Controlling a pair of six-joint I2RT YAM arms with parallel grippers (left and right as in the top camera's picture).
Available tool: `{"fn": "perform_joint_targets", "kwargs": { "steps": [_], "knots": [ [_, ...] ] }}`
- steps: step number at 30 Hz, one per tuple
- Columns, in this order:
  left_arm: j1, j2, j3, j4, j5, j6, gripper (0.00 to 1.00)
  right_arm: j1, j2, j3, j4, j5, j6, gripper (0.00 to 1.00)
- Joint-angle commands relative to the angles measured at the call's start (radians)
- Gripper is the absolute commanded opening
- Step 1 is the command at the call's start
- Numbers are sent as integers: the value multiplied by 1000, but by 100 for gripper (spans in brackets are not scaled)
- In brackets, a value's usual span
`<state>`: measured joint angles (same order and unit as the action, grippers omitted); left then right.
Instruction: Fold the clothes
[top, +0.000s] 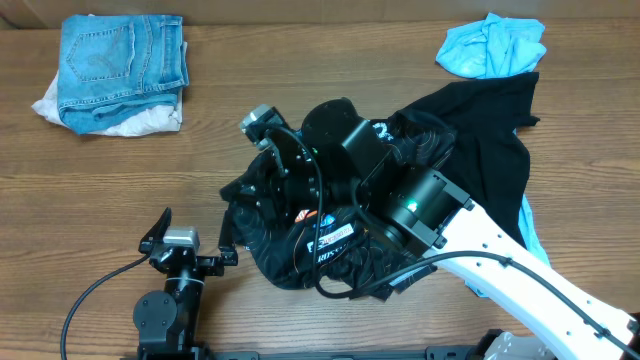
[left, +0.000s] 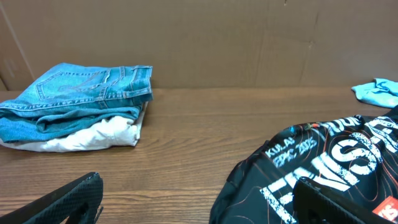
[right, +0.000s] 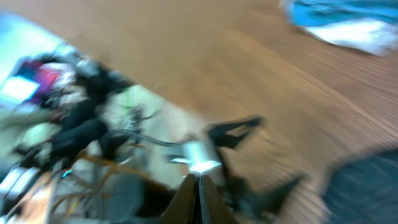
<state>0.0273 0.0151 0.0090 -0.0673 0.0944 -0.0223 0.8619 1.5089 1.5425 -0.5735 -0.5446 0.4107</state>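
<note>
A crumpled black shirt with white print lies at the table's middle right and also shows in the left wrist view. My right gripper hovers over the shirt's left part. In its blurred wrist view the jaws are pressed together with no cloth showing between them. My left gripper is open and empty at the front left, just left of the shirt's edge, and its fingers frame bare wood. A crumpled light-blue garment lies at the back right.
Folded jeans sit on a folded white garment at the back left, and both show in the left wrist view. A light-blue strip peeks from under the shirt's right side. A brown cardboard wall stands behind the table.
</note>
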Motion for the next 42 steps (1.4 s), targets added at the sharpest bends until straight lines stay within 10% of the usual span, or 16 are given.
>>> {"fn": "perform_joint_targets", "kwargs": {
  "steps": [1, 7, 26, 42],
  "knots": [
    [7, -11, -4, -1, 7, 12, 100, -106, -30, 31, -115, 300, 9, 4],
    [7, -11, -4, -1, 7, 12, 100, -397, -8, 30, -296, 406, -15, 55],
    [7, -11, -4, -1, 7, 12, 100, -768, 445, 29, -383, 497, 73, 56],
    [7, -11, -4, -1, 7, 12, 100, -801, 485, 29, -356, 659, -32, 57]
  ]
}}
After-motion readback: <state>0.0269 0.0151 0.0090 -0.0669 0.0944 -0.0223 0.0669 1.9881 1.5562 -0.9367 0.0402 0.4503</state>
